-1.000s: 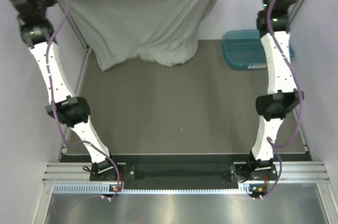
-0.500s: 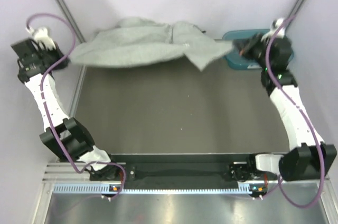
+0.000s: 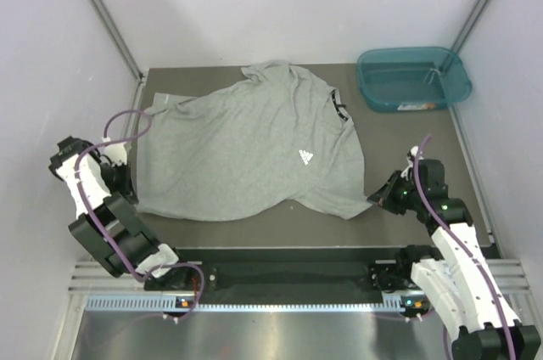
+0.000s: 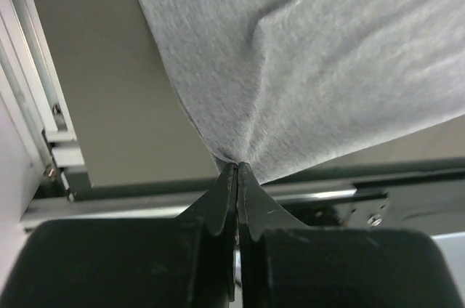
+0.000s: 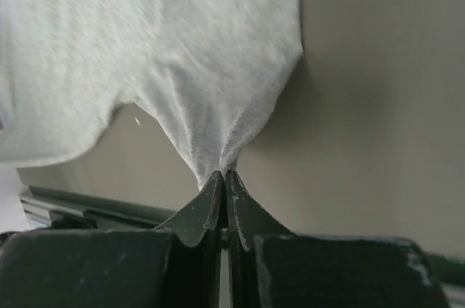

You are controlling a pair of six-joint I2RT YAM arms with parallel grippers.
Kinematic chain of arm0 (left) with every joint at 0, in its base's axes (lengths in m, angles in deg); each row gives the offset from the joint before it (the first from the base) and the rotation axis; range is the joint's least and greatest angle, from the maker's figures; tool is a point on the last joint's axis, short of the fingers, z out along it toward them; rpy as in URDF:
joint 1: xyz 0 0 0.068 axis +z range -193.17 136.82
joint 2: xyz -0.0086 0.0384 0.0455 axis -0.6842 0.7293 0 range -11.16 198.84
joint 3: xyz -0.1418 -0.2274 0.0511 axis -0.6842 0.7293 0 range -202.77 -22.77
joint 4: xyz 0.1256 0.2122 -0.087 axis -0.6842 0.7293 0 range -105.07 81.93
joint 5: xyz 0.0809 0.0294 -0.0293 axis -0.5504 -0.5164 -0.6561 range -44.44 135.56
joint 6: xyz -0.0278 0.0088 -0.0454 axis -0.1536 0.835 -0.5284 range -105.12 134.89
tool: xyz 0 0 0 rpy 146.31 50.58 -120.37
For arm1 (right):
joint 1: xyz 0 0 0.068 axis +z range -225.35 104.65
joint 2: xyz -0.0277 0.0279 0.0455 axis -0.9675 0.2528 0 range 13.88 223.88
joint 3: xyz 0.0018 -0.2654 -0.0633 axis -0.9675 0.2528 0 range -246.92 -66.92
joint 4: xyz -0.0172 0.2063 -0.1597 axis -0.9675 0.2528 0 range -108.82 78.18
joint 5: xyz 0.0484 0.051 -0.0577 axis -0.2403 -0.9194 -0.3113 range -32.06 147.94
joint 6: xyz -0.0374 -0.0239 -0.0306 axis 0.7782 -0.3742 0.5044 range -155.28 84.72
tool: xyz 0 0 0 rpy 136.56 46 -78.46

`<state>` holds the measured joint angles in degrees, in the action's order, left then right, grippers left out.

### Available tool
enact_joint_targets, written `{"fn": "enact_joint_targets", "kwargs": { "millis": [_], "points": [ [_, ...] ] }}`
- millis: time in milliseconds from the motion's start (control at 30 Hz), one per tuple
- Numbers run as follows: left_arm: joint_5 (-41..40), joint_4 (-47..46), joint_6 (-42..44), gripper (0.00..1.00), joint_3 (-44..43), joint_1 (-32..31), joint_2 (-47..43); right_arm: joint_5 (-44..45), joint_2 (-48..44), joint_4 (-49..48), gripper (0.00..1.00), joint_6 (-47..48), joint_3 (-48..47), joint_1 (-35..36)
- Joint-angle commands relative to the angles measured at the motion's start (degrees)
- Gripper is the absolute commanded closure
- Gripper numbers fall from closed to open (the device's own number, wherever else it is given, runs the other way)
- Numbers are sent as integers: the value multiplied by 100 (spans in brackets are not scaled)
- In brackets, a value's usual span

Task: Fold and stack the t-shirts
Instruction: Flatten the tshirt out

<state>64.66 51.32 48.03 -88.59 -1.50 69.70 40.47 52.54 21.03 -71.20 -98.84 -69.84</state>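
Observation:
One light grey t-shirt point(image 3: 246, 143) lies spread on the dark table, logo side up, with the white chest logo point(image 3: 305, 156) and the black neck label point(image 3: 339, 109) showing. My left gripper point(image 3: 127, 194) is shut on its near left corner, seen in the left wrist view point(image 4: 237, 166) with cloth point(image 4: 312, 68) fanning out from the tips. My right gripper point(image 3: 377, 199) is shut on the near right corner, seen in the right wrist view point(image 5: 223, 173) with cloth point(image 5: 182, 54) bunched at the tips.
A teal plastic tub point(image 3: 413, 78) stands at the far right corner. Metal frame posts point(image 3: 106, 20) rise at the far corners. The table's near edge rail point(image 3: 288, 254) runs just in front of the shirt's near hem.
Both arms swung down and toward me from high at the back. The shirt went from hanging, to stretched in the air, to lying spread on the table.

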Motion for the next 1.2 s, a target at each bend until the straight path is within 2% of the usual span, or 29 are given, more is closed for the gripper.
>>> {"fn": "enact_joint_targets", "kwargs": {
  "millis": [0,200,367,500,600,633,733,833,1000,1167],
  "points": [
    [-581,269,763,100,210,122,-298,-107,-42,978,100,191,2,54],
    [-907,217,1036,100,-131,368,-211,209,-51,1857,100,288,-463,37],
    [-732,357,931,100,-844,386,193,-667,501,1903,100,-99,-1807,46],
    [-775,147,895,100,-1047,394,325,-723,573,2244,100,-196,-2397,46],
    [-802,24,878,100,-890,394,386,-731,337,2509,100,-196,-1978,54],
    [-793,6,869,100,-836,394,378,-757,240,2518,100,-283,-1489,46],
    [-767,-64,904,100,-520,386,343,-924,-182,2168,100,-642,-495,46],
    [-933,-248,939,100,-125,394,281,-600,-262,1921,100,-662,-17,46],
    [-1092,-618,939,100,394,395,167,313,1,1648,100,-460,-15,46],
    [-1031,-917,816,100,439,394,132,815,589,1219,100,-55,-139,54]
  ]
}}
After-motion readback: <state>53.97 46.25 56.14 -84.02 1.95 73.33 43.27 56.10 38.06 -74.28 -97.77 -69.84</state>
